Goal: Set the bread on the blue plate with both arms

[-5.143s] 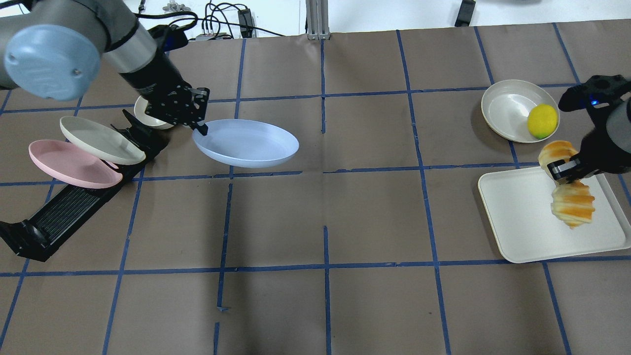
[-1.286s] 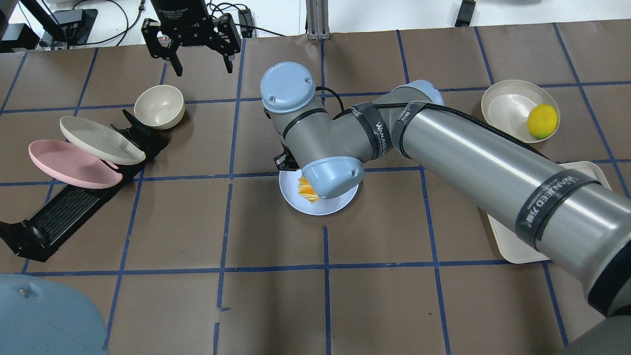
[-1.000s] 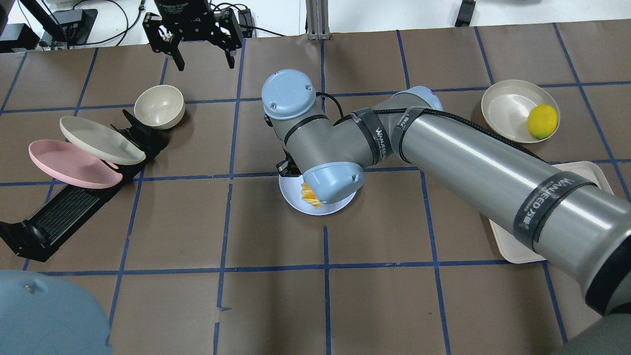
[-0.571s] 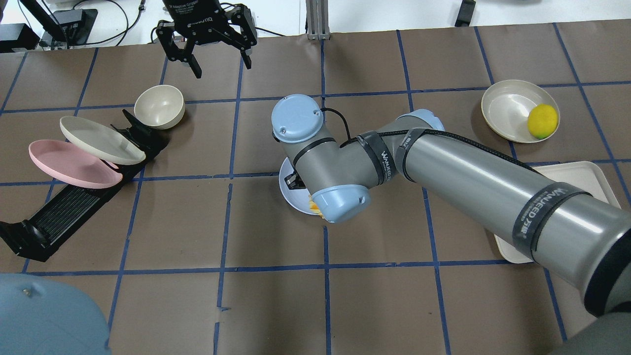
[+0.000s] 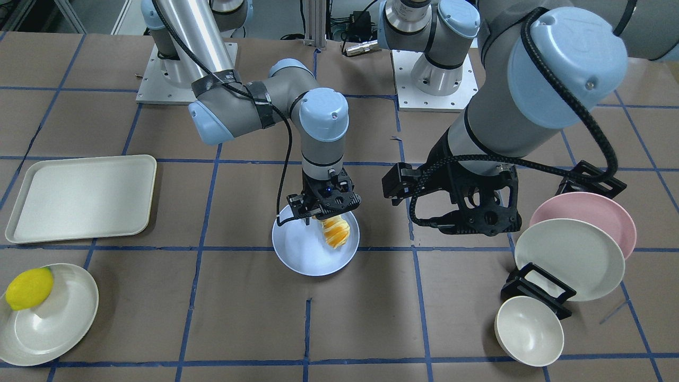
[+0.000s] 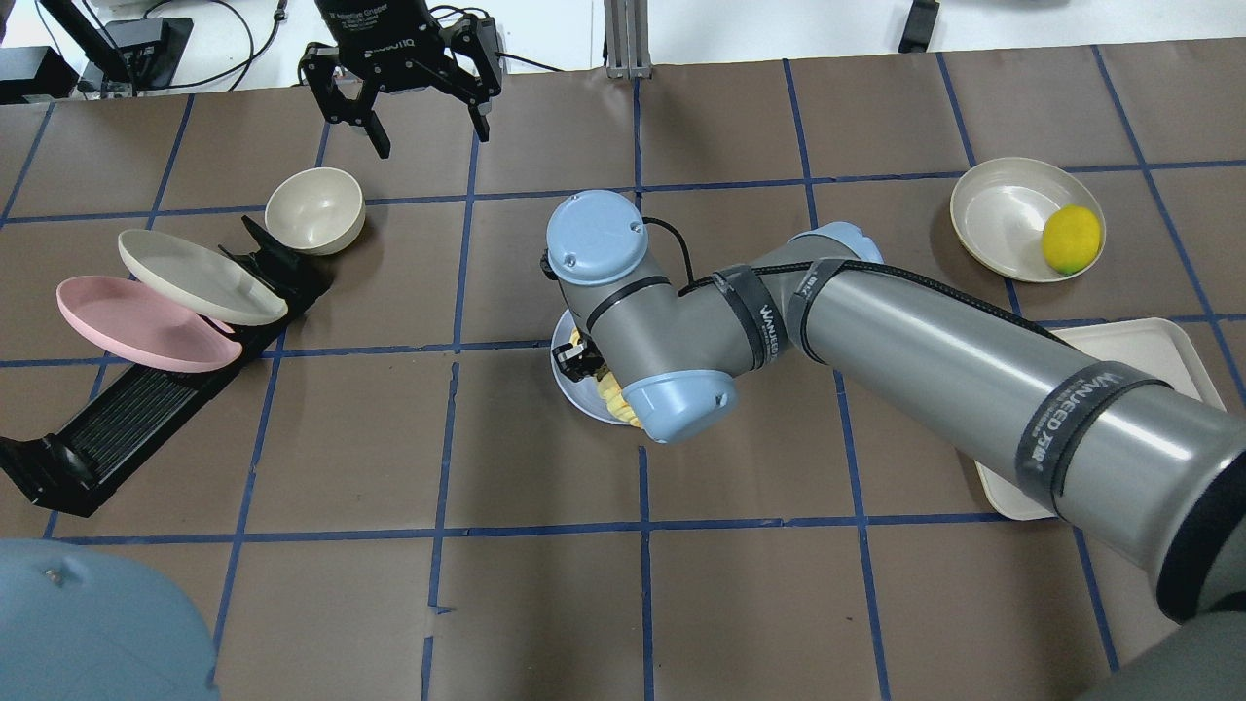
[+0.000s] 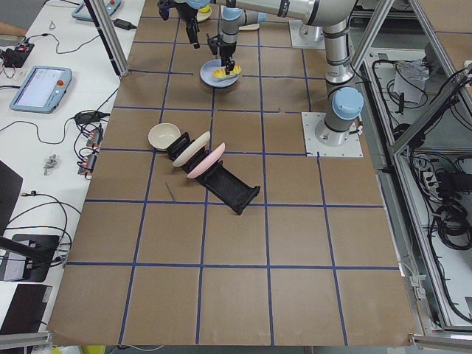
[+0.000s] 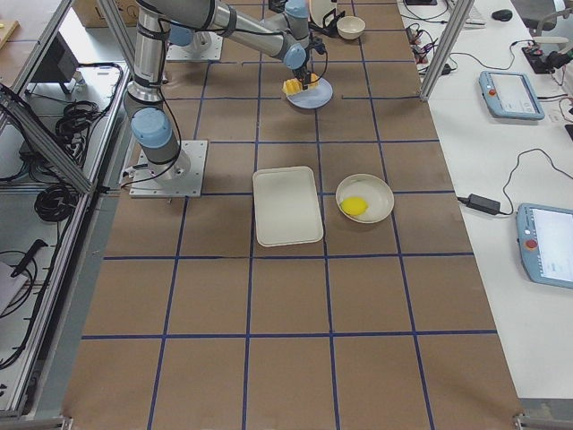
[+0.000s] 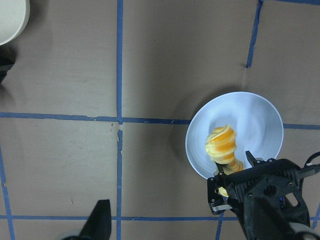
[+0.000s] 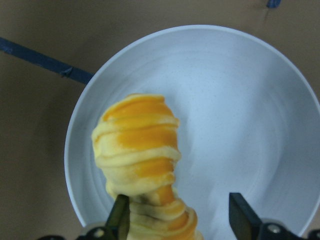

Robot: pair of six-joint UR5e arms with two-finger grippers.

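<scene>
The blue plate (image 5: 297,257) lies flat near the table's middle. The bread (image 5: 336,232) rests on it, toward the plate's side nearest the left arm. It also shows in the right wrist view (image 10: 137,145) and the left wrist view (image 9: 222,145). My right gripper (image 5: 324,214) hangs just above one end of the bread. Its fingers (image 10: 239,216) stand wider than the bread, so it is open. In the overhead view the right arm hides most of the plate (image 6: 568,382). My left gripper (image 6: 428,136) is open and empty, high over the table's far edge.
A cream tray (image 5: 79,196) and a cream plate (image 5: 69,318) with a lemon (image 5: 26,289) lie on the right arm's side. A black dish rack (image 6: 117,428) holds a pink plate (image 6: 136,321) and a cream plate (image 6: 195,277), with a cream bowl (image 6: 313,209) beside it.
The right arm carried the bread from the tray to the blue plate and let it go. The left gripper set the plate down, let go and drew back to the far edge.
</scene>
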